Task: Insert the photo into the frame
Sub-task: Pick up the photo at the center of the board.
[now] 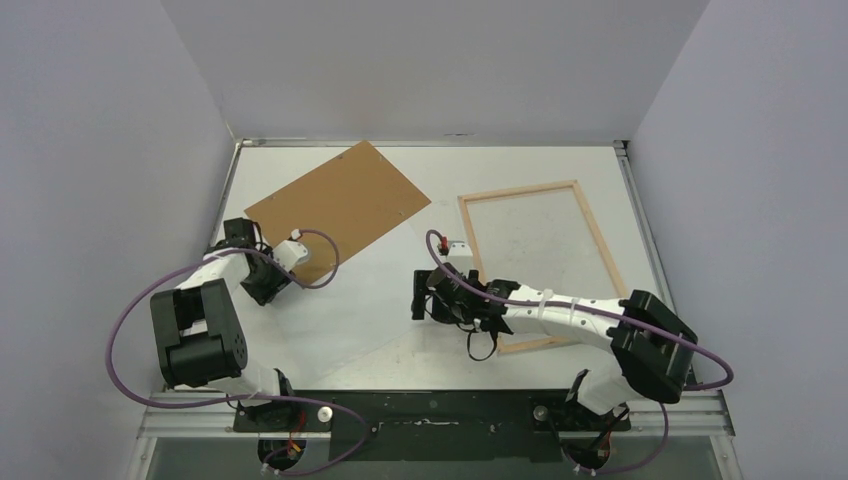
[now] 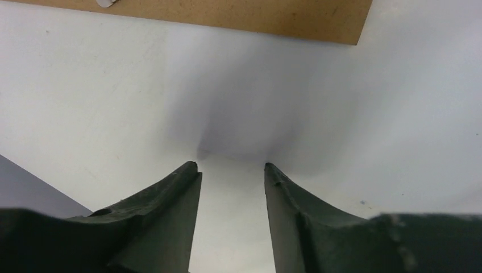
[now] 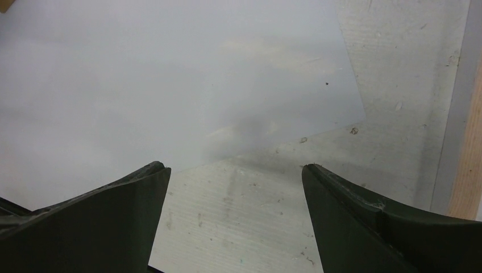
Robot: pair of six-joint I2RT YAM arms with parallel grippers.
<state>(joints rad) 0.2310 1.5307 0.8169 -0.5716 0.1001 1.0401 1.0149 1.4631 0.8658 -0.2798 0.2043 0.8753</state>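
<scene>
1. The left end effector has its two fingers partly apart. A strip of white shows in the gap. Both tips rest against the white back of the photo, which looks shadowed and slightly buckled just ahead of them. I cannot tell whether the sheet is truly pinched.
2. The right end effector is spread wide and holds nothing. It hovers over one edge of the photo, near a corner, with bare desk showing between its fingers.
3. The left arm is folded, with its elbow raised near its base and its wrist angled down at the photo's left side.
4. The right arm stretches leftward and low, crossing over the near corner of the frame.
5. The photo lies white side up on the desk, left of the frame and outside it. It sits just beside the brown backing panel.
6. The frame lies flat at the right, with desk showing through its opening.
7. Count: two arms, two end effectors, one photo, one frame, one backing panel.
</scene>
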